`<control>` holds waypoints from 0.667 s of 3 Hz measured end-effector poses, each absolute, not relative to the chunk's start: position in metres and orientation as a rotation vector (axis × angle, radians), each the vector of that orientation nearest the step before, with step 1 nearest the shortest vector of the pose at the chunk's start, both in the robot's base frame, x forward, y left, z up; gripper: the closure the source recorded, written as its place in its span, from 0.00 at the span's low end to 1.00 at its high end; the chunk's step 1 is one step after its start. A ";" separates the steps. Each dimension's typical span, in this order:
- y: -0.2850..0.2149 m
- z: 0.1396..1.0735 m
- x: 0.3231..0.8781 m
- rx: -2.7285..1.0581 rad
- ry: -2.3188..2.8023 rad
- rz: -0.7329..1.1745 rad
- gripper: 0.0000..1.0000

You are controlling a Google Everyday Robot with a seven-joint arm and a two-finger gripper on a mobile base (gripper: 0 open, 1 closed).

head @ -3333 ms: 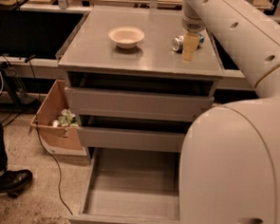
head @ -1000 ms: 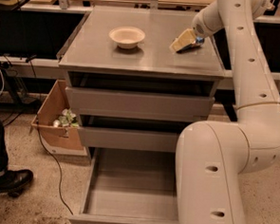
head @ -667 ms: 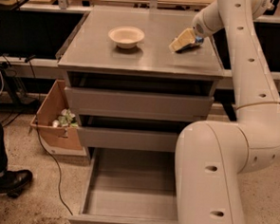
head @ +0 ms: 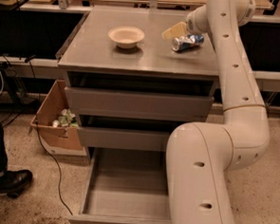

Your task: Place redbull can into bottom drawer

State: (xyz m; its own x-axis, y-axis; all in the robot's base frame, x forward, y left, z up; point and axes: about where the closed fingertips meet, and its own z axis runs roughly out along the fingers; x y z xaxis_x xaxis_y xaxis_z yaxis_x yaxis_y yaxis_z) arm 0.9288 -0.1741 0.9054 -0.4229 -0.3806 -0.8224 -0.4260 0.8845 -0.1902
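Observation:
The redbull can (head: 187, 42), silver and blue, lies on its side on the grey cabinet top (head: 134, 56) near the right edge. My gripper (head: 176, 31) is just above and left of the can, clear of it, reaching in from the right. It is open and does not grip the can. The bottom drawer (head: 126, 186) is pulled out at the foot of the cabinet, with a plain grey inside and nothing in it. My arm's large white body covers the drawer's right part.
A cream bowl (head: 126, 36) stands on the cabinet top left of the can. The two upper drawers (head: 135, 104) are slightly ajar. A cardboard box (head: 53, 123) with rubbish stands left of the cabinet. A person's shoe (head: 7, 182) and a cable lie on the floor at left.
The gripper has tilted and shifted. The can, hidden under the gripper before, now shows lying on its side beside it.

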 end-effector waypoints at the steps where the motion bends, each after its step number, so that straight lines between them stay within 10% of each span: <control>1: -0.185 0.889 0.950 -0.339 2.111 0.013 0.00; 2: -0.196 0.876 0.953 -0.147 2.155 -0.006 0.00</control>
